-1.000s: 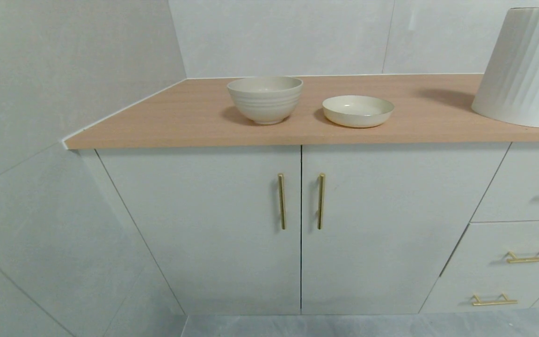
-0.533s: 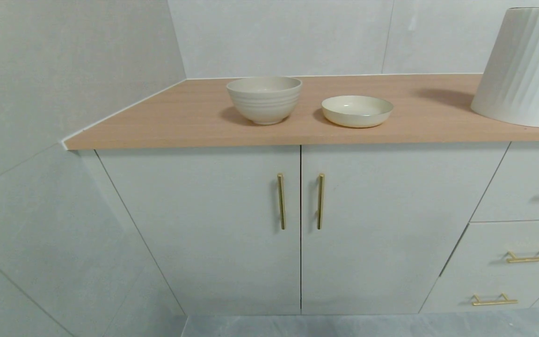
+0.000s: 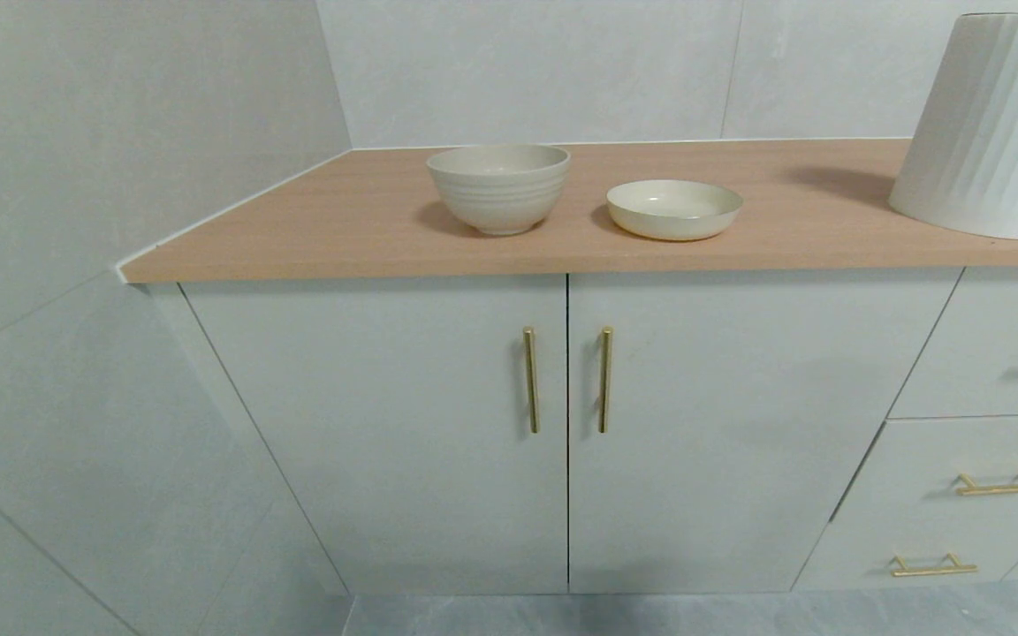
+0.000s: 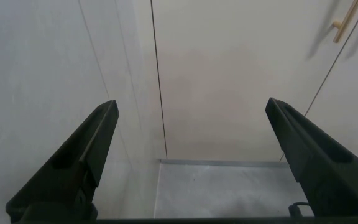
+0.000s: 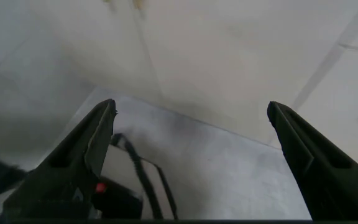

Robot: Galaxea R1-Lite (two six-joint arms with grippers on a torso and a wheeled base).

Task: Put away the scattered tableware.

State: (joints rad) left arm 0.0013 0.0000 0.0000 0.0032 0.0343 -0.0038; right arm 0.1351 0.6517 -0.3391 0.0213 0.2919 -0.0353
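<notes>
Quick rundown for you. Your left hand [image 4: 191, 162] is wide open, its two dark fingers [image 4: 73, 168] spread far apart and gripping nothing. It isn't touching anything; past it you see a pale cabinet door [image 4: 229, 74] and a strip of grey floor [image 4: 222, 193]. It's the same with your right hand [image 5: 191, 162]: it's fully open, holds nothing, and hangs over the floor with a black cable [image 5: 143, 177] lying below it.

The tableware is up on the wooden surface [image 3: 341, 230]. The ribbed bowl [image 3: 499, 187] stands upright, roughly at 12 o'clock from the pair of gold bar handles [image 3: 531, 380] on the two closed cabinet doors. The shallow dish [image 3: 674, 208] sits at 3 o'clock from the bowl. It's near the bowl but apart from it, with bare wood between them, and both look empty inside. Further out at 3 o'clock, well apart from the dish, a tall white fluted container [image 3: 995, 124] stands on the same surface. The drawers [image 3: 960, 495] with gold pulls are at about 4 o'clock from the doors, all shut.
</notes>
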